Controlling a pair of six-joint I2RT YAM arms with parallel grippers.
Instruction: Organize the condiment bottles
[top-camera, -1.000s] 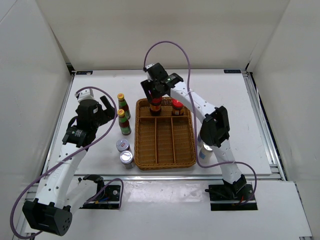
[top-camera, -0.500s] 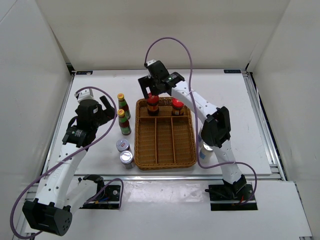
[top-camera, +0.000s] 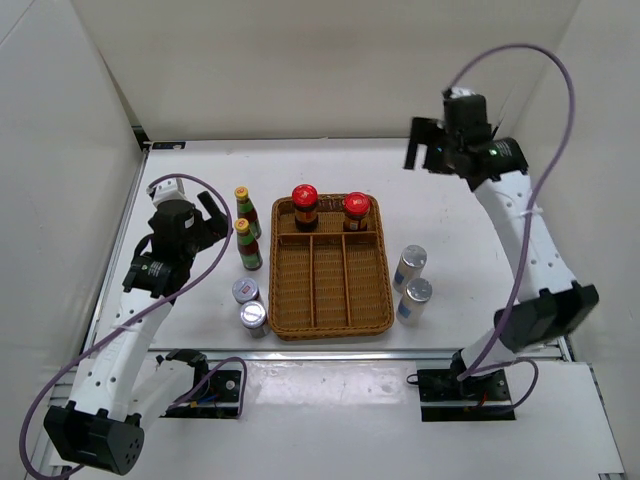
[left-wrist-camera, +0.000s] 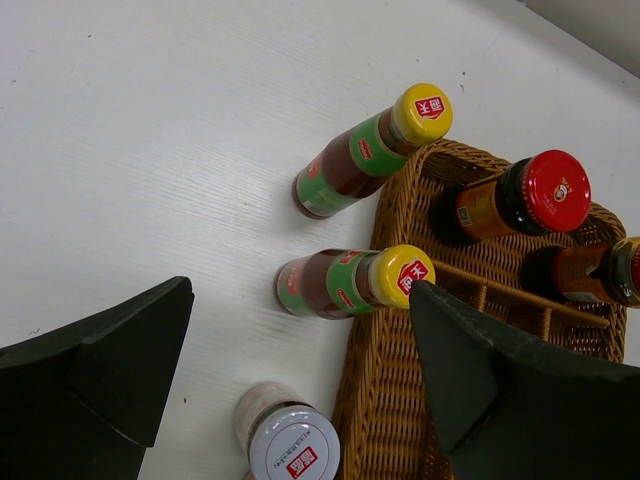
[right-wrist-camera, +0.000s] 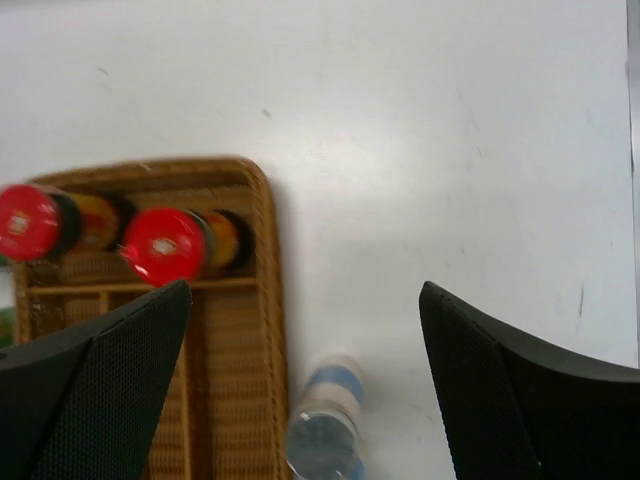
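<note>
The left red-capped jar (top-camera: 305, 206) now stands free beside the second red-capped jar (top-camera: 354, 212) in the wicker tray's (top-camera: 330, 328) far compartment. My right end effector (top-camera: 428, 150) has let go and swung, jaws apart, well off toward the desk's far right corner. I judge two of eight placed. The left end effector (top-camera: 213, 218), also spread, hangs just beside the yellow-capped sauce bottles (top-camera: 248, 245).

Right pincer (right-wrist-camera: 305, 290) let go of red-capped jar (top-camera: 305, 203) in tray (top-camera: 330, 333), opened, swung away to far right.
</note>
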